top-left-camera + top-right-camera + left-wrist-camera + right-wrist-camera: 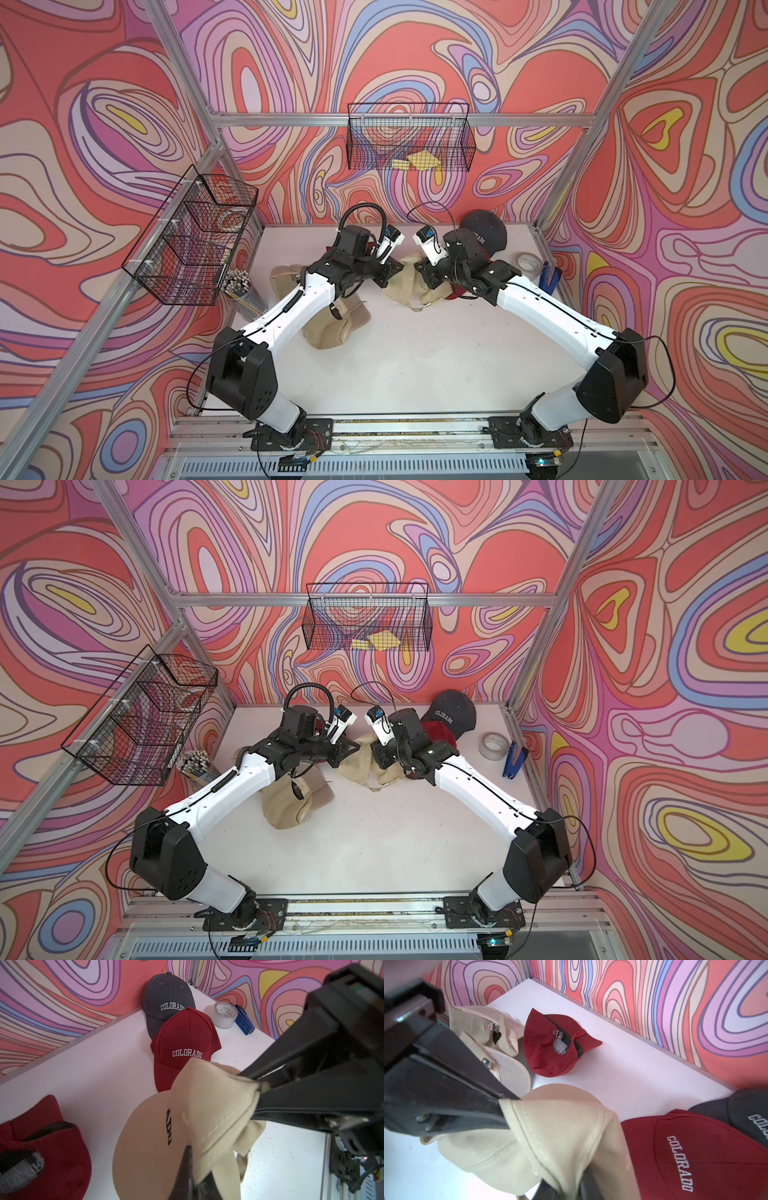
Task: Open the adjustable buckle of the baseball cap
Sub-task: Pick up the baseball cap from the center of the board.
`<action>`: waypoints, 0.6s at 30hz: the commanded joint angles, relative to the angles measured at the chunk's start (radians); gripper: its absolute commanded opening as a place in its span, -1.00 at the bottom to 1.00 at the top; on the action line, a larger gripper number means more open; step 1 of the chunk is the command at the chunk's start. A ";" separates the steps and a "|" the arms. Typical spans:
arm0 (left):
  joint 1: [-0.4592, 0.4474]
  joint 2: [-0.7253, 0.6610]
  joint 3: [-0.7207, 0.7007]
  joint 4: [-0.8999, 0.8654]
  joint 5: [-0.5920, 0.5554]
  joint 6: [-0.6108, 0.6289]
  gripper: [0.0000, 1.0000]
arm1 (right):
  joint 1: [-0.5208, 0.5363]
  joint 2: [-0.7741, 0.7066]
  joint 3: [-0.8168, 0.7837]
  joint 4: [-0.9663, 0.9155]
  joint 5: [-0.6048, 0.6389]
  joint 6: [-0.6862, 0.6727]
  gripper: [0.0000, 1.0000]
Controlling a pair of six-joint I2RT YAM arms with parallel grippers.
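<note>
White table (415, 374); red cap (185, 1043) reads "COLORADO"; grey cap (166, 995) too

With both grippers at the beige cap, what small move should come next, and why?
Probably the right gripper should let go of the beige cap and go for the strap. The left gripper is shut on the cap's fabric, so the cap is held, while the strap hangs loose toward the table with nothing gripping it.
</note>
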 commanded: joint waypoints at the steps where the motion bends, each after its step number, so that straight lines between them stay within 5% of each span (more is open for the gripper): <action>1: 0.024 -0.026 -0.046 0.149 0.020 -0.120 -1.00 | -0.007 -0.031 0.015 -0.005 0.001 0.080 0.10; 7: 0.143 -0.034 -0.167 0.385 0.098 -0.400 -1.00 | -0.142 -0.085 -0.036 0.018 -0.248 0.199 0.50; 18: 0.244 0.005 -0.218 0.555 0.198 -0.580 -1.00 | -0.386 -0.133 -0.274 0.291 -0.622 0.402 0.51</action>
